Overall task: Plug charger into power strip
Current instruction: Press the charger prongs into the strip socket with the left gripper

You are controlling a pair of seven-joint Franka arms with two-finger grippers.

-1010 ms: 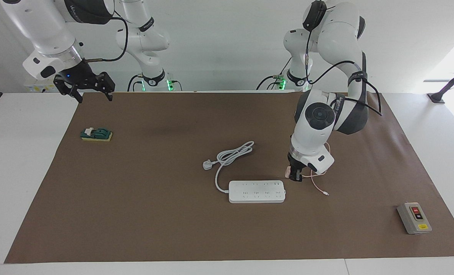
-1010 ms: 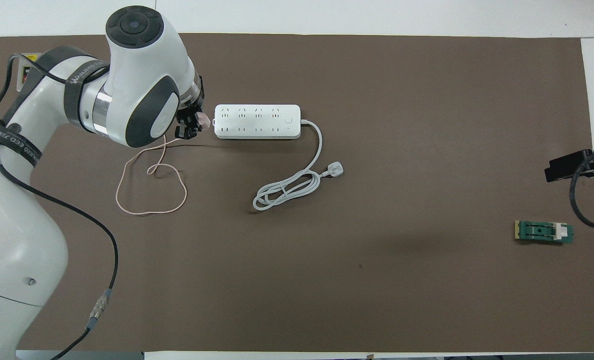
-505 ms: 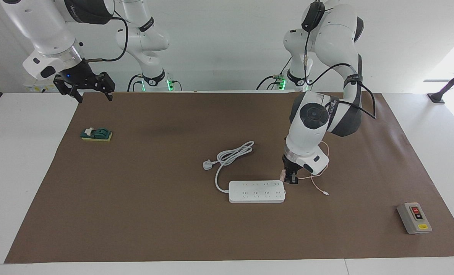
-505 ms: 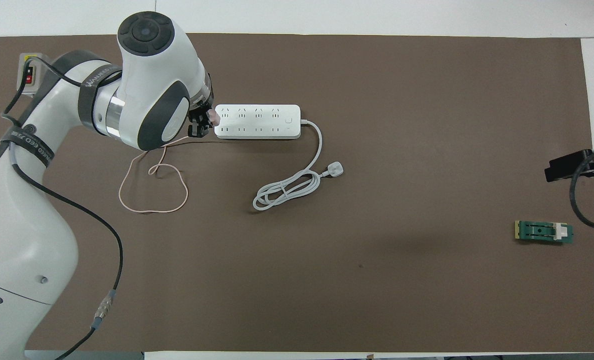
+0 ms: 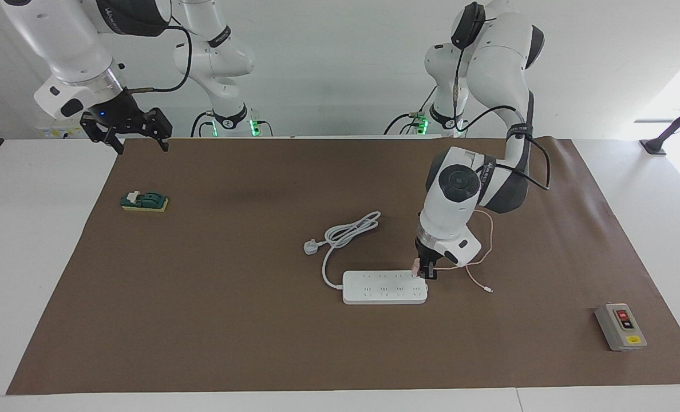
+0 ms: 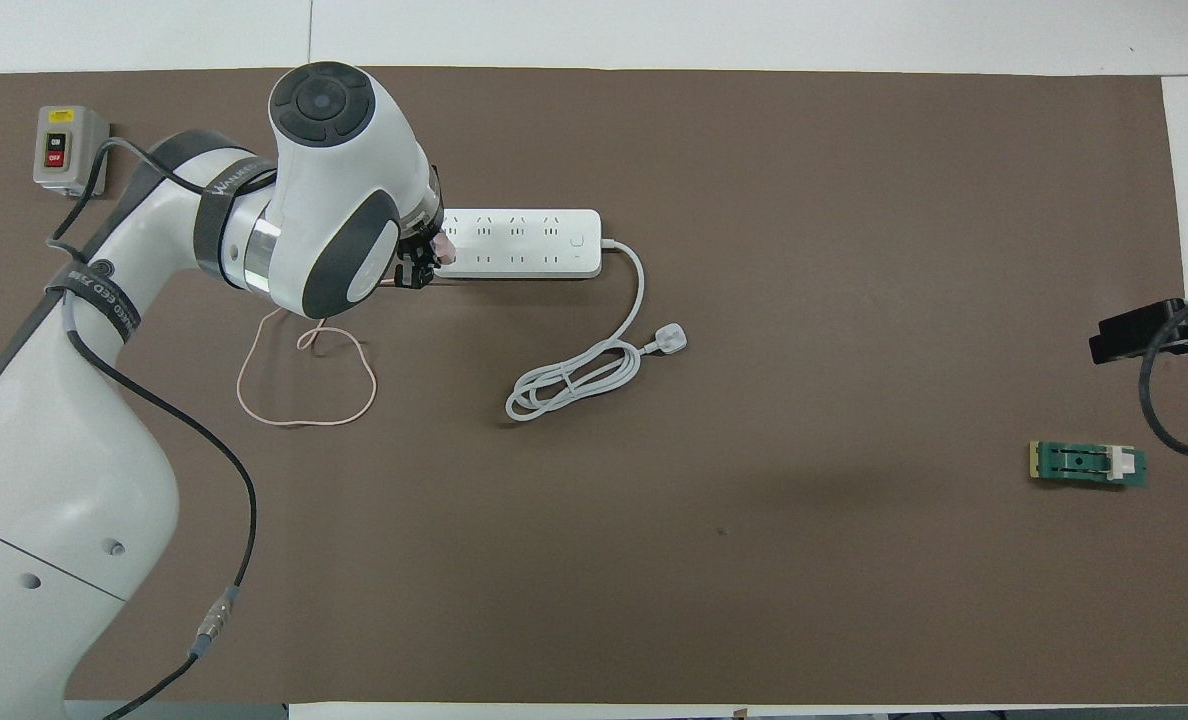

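The white power strip [image 5: 384,287] [image 6: 524,243] lies flat in the middle of the brown mat. Its thick white cord [image 5: 348,229] is coiled nearer to the robots and ends in a white plug [image 5: 310,247]. My left gripper [image 5: 424,270] [image 6: 422,262] is shut on the pale-pink charger [image 5: 415,266] [image 6: 444,243]. It holds the charger just over the strip's end that lies toward the left arm's end of the table. The charger's thin pink cable [image 5: 477,269] [image 6: 304,385] trails from the gripper and loops on the mat. My right gripper [image 5: 127,133] [image 6: 1144,332] waits open above the middle of the mat's short edge.
A grey switch box [image 5: 620,326] [image 6: 64,150] with red and black buttons sits farther from the robots at the left arm's end. A green and yellow part [image 5: 144,201] [image 6: 1087,464] lies at the right arm's end, near that gripper.
My left gripper has carried the charger sideways from beside the strip's end to over that end, dragging the pink cable along. The right arm has not moved.
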